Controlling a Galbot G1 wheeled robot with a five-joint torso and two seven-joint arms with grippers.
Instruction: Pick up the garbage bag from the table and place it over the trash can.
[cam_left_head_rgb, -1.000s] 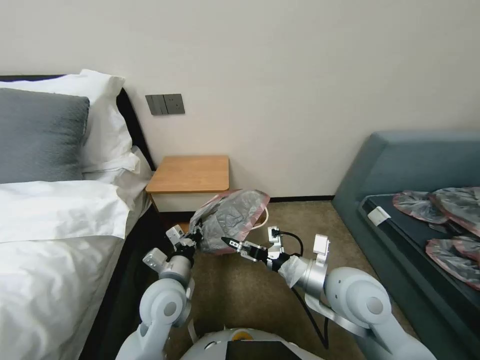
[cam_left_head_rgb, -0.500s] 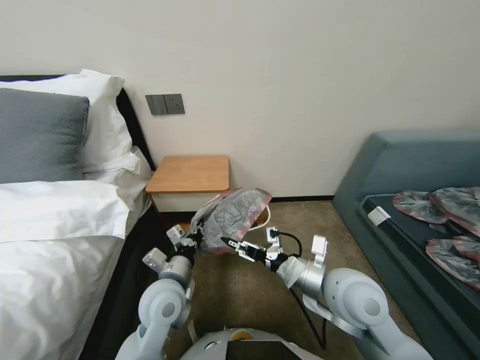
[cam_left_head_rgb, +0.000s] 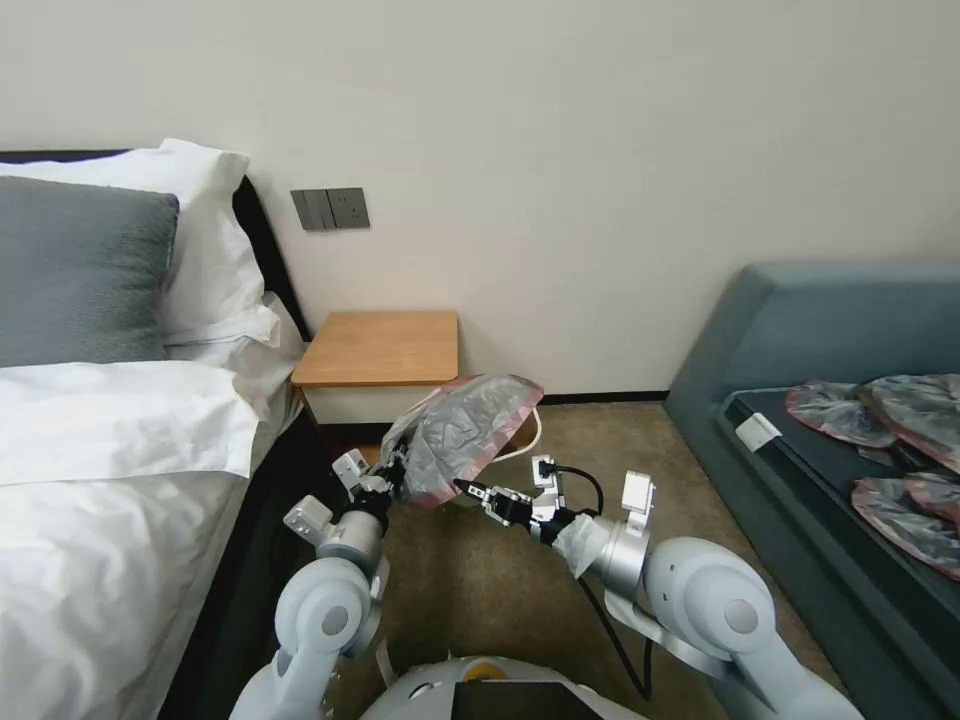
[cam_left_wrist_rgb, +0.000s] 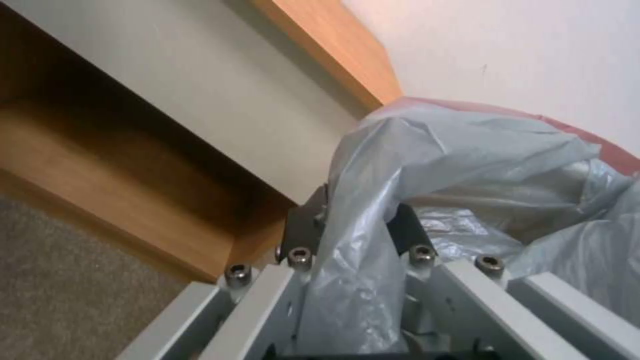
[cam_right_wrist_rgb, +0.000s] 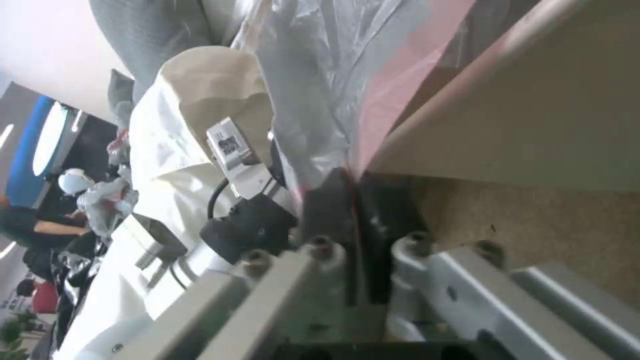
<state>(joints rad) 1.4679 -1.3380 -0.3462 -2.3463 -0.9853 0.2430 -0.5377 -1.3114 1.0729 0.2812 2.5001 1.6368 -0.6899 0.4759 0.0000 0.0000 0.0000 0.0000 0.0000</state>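
In the head view, the thin, crinkly grey translucent garbage bag with a pinkish-red rim is held off the floor, stretched between the two pincers just in front of the small nightstand with an orange-brown wooden tabletop. The left pincer grips the bag's near left edge; the right pincer pinches its lower rim. A curved piece of the cream plastic trash can's rolled rim peeks out behind the bag, on the brown carpet. Several similar grey bags lie on the blue-grey upholstered bench at the right.

In the left wrist view, the left pincer is clamped on a fold of the bag, beside the nightstand's white drawer front.

In the right wrist view, the right pincer is closed on the pink rim of the bag.
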